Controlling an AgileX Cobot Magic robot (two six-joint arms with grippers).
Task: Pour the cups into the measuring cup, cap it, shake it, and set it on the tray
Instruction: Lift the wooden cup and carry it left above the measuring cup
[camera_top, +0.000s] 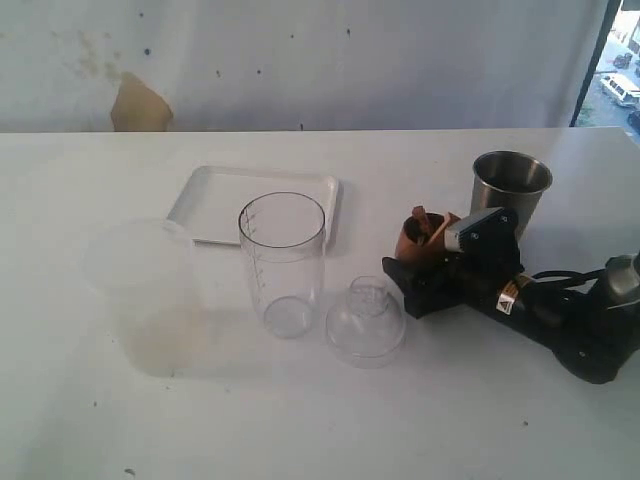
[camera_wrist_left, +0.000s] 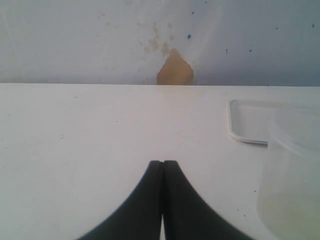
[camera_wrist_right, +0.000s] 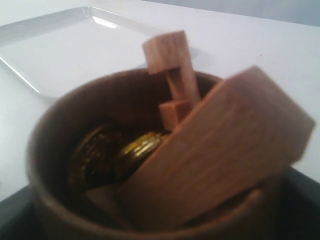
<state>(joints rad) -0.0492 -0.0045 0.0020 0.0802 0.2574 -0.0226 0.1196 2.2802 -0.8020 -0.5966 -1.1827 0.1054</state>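
- Wooden cup (camera_top: 409, 240) stands on the table (camera_top: 470, 410), right of the measuring cup (camera_top: 283, 255) and just in front of the steel tumbler (camera_top: 510, 188); it holds wooden blocks (camera_wrist_right: 220, 155) and gold coins (camera_wrist_right: 135, 150).
- Right end effector (camera_top: 430, 252) lies low with a jaw on either side of this cup; I cannot tell whether the jaws press its wall or stand just off it.
- Left end effector (camera_wrist_left: 162, 195) is pressed together, holding nothing, near the frosted cup (camera_top: 140, 265).
- Step in hand, by my reading: grasping the wooden cup for the first pour.
- Grip the rounded wall squarely at mid-height, so it cannot roll out between the jaws.
- Lift straight up and level, as the blocks stick out above the rim.
- Carry it over the clear domed cap (camera_top: 366, 320), not through it.
- Tilt slowly over the measuring cup's mouth; long blocks may catch its rim.
- Tray (camera_top: 200, 205) waits behind the measuring cup.
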